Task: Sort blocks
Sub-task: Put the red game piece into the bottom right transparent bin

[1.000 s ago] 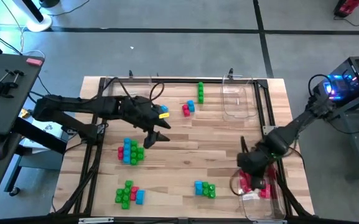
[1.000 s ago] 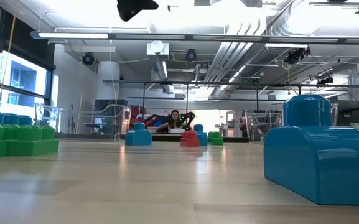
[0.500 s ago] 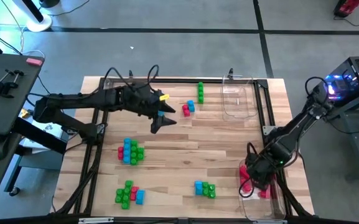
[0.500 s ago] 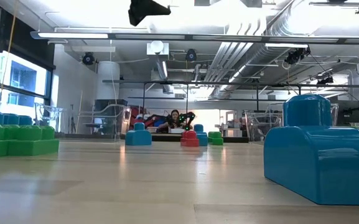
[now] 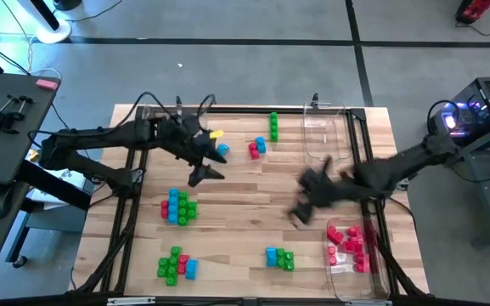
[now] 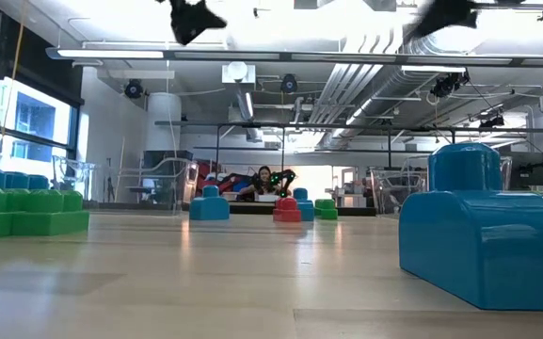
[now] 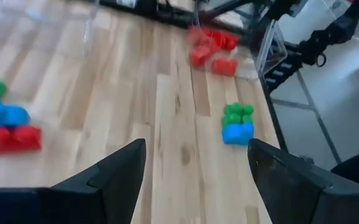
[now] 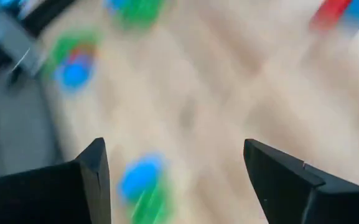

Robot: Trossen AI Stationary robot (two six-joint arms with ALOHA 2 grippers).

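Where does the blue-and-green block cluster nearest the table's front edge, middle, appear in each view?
High view: blue-and-green cluster, bottom centre.
Low view: probably the large blue block at right, green at the picture's edge.
Left wrist view: right of centre.
Right wrist view: probably the blurred patch at the bottom.
Shared landmark: red blocks in the tray, in the high and left wrist views.

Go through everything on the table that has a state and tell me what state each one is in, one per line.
left gripper: open, empty, above the table's middle left.
right gripper: open, empty, over bare wood beside the near tray.
near tray: holds a pile of red blocks.
far tray: no blocks visible inside.
loose blocks: mixed green, blue and red clusters on the wood, unsorted.
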